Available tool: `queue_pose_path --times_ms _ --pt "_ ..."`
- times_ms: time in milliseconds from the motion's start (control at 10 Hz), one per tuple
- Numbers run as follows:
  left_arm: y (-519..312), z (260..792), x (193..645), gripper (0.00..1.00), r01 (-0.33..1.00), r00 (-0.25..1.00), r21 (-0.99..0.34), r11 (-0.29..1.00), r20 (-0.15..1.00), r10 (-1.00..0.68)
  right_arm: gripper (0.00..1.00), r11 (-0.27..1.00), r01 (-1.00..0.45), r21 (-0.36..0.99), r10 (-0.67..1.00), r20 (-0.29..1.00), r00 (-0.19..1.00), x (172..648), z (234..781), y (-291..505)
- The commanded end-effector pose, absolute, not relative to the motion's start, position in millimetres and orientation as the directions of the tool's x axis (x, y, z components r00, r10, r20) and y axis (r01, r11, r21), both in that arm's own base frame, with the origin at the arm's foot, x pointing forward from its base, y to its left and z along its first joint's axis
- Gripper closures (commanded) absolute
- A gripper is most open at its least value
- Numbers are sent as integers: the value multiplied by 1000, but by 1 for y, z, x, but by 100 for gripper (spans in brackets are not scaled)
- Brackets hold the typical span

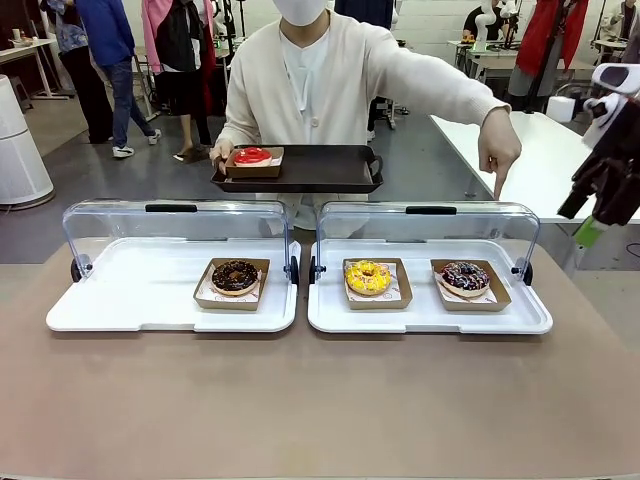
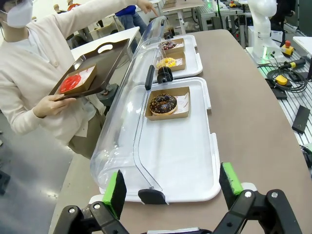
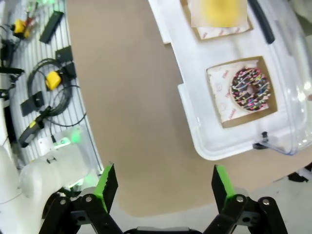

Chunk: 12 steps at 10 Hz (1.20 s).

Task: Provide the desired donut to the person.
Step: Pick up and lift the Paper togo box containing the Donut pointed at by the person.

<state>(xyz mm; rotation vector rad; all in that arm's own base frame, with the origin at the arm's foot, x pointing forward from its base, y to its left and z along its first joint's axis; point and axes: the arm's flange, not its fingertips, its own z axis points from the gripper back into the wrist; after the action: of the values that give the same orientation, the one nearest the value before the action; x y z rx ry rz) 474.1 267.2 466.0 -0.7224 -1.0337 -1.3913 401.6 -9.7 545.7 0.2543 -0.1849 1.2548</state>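
The person [image 1: 310, 80] in a cream cardigan holds a black tray [image 1: 320, 170] carrying a red donut [image 1: 252, 156] in a box. Their other hand [image 1: 499, 150] points down at the sprinkled chocolate donut [image 1: 465, 277], which lies at the right of the right display tray [image 1: 430, 318]. A yellow donut [image 1: 368, 277] sits beside it. On the left display tray [image 1: 150, 300] lies a chocolate donut [image 1: 235, 277]. My left gripper [image 2: 173, 187] hangs open beyond that tray's left end. My right gripper [image 3: 163, 187] is open over the table near the sprinkled donut [image 3: 251, 89].
Both display trays have clear domed lids [image 1: 175, 228] swung up at the far side. My right arm [image 1: 615, 160] hangs at the right edge of the front view. Cables and small boxes [image 3: 44, 83] lie beside the table by the arm's base [image 3: 48, 170]. Bystanders stand far behind.
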Motion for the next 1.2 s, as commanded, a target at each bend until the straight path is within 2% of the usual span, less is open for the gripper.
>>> queue_pose_path --times_ms 0,100,200,900,1100 --pt "266 467 473 0 982 -112 166 92 896 -429 0 296 -950 98 917 248 312 398 533 2" --pt "266 467 473 0 982 -112 166 92 896 -429 0 276 -952 134 919 254 302 393 529 4" --pt "266 467 473 0 982 -112 166 92 896 -429 0 283 -954 95 914 273 299 401 537 -3" --pt "266 467 473 0 982 -112 166 92 896 -429 0 280 -955 99 912 284 297 401 537 -4" --pt "266 467 473 0 982 -112 166 92 896 -429 0 174 -983 65 965 187 183 387 515 37"
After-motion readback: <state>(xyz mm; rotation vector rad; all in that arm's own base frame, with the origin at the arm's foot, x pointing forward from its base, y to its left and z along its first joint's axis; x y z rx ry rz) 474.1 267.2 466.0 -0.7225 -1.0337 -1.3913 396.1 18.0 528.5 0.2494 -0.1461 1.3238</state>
